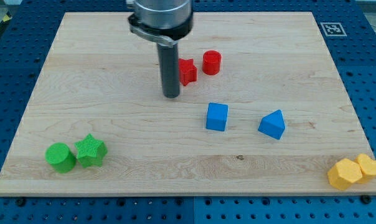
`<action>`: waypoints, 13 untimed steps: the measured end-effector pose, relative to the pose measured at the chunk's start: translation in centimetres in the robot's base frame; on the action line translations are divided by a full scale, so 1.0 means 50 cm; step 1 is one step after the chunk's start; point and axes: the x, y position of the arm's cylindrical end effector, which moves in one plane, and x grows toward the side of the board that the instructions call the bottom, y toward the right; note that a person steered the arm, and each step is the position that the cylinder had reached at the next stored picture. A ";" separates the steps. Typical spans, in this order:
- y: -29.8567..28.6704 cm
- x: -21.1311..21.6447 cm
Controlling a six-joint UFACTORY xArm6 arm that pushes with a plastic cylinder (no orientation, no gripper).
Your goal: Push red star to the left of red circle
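The red star (187,71) lies in the upper middle of the wooden board (113,56), partly hidden by my rod. The red circle (211,63) stands just to its right and slightly toward the view's top, a small gap between them. My tip (171,96) rests on the board just left of and below the red star, close to it or touching it.
A blue cube (216,116) and a blue triangular block (272,124) sit right of centre. A green circle (60,157) and green star (90,150) are at the bottom left. Two yellow blocks (355,171) lie at the bottom right edge.
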 end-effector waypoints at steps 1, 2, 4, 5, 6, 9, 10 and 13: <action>0.010 0.000; 0.027 -0.028; 0.105 -0.092; 0.107 -0.081; 0.108 -0.044; 0.289 0.002; 0.417 -0.017; 0.156 -0.164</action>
